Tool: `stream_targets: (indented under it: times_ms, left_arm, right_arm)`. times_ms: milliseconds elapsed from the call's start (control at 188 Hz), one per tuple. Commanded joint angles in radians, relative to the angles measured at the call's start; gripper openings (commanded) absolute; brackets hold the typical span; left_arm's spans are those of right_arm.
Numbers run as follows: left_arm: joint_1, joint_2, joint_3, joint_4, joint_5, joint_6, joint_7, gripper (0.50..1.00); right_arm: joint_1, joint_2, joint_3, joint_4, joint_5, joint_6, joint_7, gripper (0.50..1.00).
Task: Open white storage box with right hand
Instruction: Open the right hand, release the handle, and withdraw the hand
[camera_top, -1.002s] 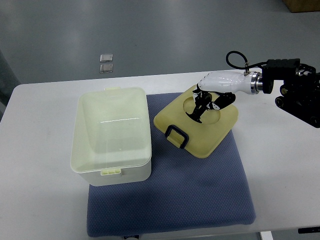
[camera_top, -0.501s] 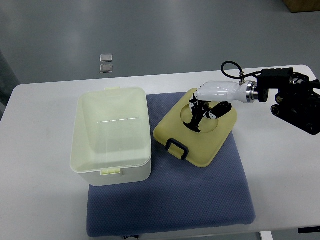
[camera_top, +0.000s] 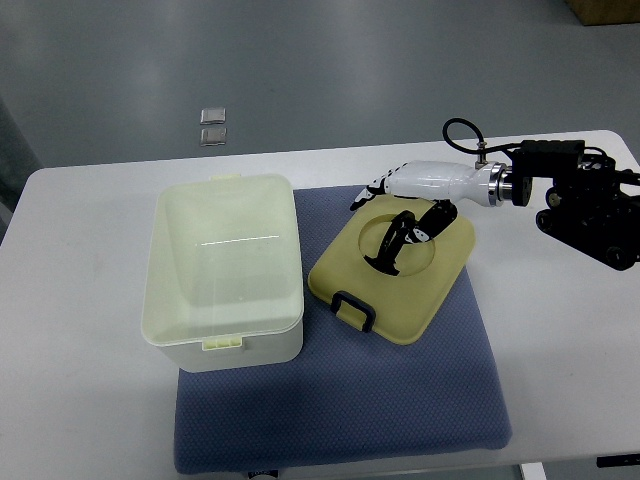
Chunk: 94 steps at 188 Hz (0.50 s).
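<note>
The white storage box (camera_top: 225, 270) stands open on the left part of the blue mat (camera_top: 340, 400); its inside shows. Its pale yellow lid (camera_top: 420, 285) lies flat on the mat to the right of the box, with a black handle (camera_top: 388, 243) in its round recess and a black latch (camera_top: 353, 308) at its near edge. My right hand (camera_top: 405, 200) comes in from the right and hovers over the lid's far edge. Its fingers (camera_top: 366, 190) are spread and hold nothing. The handle lies free just below them. The left arm is out of view.
The mat lies on a white table (camera_top: 80, 300) whose far edge runs just behind the box. Two small grey squares (camera_top: 212, 128) lie on the floor beyond it. My right forearm and its black wrist unit (camera_top: 585, 200) sit over the table's right end.
The lid has come down from a tilt to lie flat on the mat. My right hand has let go of the lid's handle, shifted a little and spread its fingers.
</note>
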Motion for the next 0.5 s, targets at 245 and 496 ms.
stream_targets:
  times_ms: [245, 496]
  left_arm:
    - [0.000, 0.000, 0.000, 0.000, -0.001, 0.000, 0.000, 1.000]
    - [0.000, 0.000, 0.000, 0.000, -0.001, 0.000, 0.000, 1.000]
  right_arm:
    - [0.000, -0.015, 0.002, 0.002, 0.121, 0.077, 0.000, 0.913]
    - [0.003, -0.015, 0.005, 0.000, 0.376, 0.139, 0.000, 0.915]
